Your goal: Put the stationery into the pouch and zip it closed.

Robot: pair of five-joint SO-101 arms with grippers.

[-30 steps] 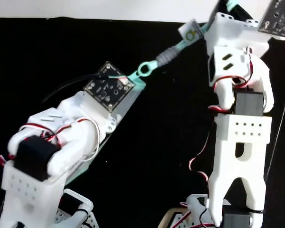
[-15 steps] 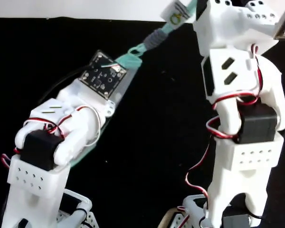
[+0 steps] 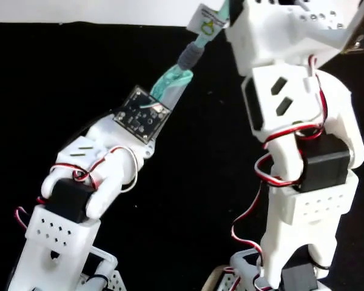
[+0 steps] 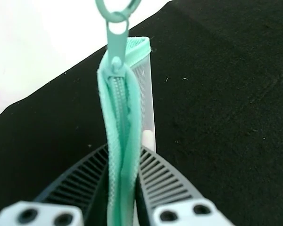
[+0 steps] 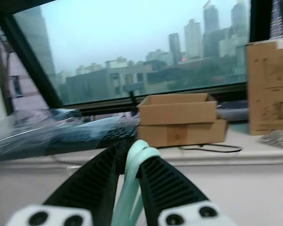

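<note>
Between the ribbed fingers (image 4: 155,181) of the left gripper (image 4: 125,151) sits the pouch (image 4: 145,84). Both pads pinch its mint-green zip edge tight, and the pouch runs straight out past the fingertips. At the end farthest from the fingers is the zip slider (image 4: 116,63), with a ring (image 4: 118,9) beyond it. Whether the zip is shut along the part hidden between the fingers cannot be told. Through the pouch's clear side, just past the fingertips, a small white thing (image 4: 148,137) shows inside, but what it is cannot be made out. From above, the pouch is held over the black table (image 3: 200,157). A green cord (image 3: 201,41) with a grey bead (image 3: 188,57) and a paper tag (image 3: 207,21) runs from it to the right arm. The right gripper (image 5: 133,154) is clamped on that cord, which loops out just over its fingertips. Beyond them are cardboard boxes (image 5: 177,117) below a window (image 5: 132,52).
</note>
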